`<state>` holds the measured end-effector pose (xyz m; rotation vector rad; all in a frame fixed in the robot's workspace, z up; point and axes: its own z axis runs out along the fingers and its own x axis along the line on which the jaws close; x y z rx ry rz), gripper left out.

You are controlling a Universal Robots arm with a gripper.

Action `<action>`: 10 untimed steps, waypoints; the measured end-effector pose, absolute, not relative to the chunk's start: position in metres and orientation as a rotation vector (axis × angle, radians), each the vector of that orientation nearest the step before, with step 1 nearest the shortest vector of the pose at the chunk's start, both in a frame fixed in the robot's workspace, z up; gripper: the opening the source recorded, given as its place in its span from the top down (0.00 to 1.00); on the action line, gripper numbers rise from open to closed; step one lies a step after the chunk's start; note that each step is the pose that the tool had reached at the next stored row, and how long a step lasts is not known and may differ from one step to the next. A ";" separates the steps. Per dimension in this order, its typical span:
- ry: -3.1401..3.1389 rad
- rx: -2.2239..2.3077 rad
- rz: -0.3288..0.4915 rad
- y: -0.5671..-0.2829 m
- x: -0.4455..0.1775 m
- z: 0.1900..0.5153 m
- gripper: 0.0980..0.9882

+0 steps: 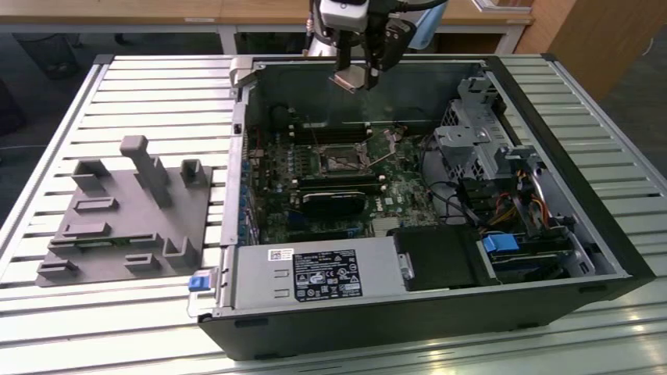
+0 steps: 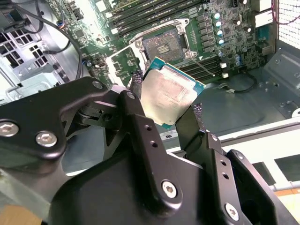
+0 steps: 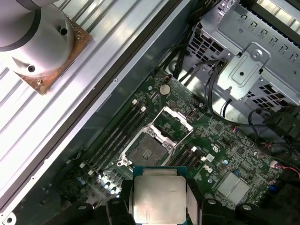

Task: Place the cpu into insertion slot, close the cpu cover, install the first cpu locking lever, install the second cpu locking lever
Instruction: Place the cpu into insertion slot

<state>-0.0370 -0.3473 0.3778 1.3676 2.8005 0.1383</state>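
**Slatted table with open computer case: chip carried above the socket**

A slatted metal table carries an open black computer case lying on its side. A grey moulded fixture block stands beside the case on the exterior view's left. Inside the case lies a green circuit board.

The black two-fingered tool hangs over the far part of the case interior. It is clamped on the cpu, a small flat square chip with a silvery-grey metal top. One finger presses on each of two opposite edges, and the metal top faces the wrist.

The insertion slot, a small square socket with a black rim and dark centre, sits bare on the board. The cpu cover, a thin dull-silver frame with a large square window, is swung open and lies just beside the slot.

The relation that matters: the chip is well apart from the slot, high above the board. In the exterior view the slot lies below the tool, toward the near side of the case. No part of the chip touches the socket, so placement is judged not yet done.
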 end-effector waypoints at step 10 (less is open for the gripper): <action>2.756 1.449 0.137 -0.347 -0.037 0.378 0.51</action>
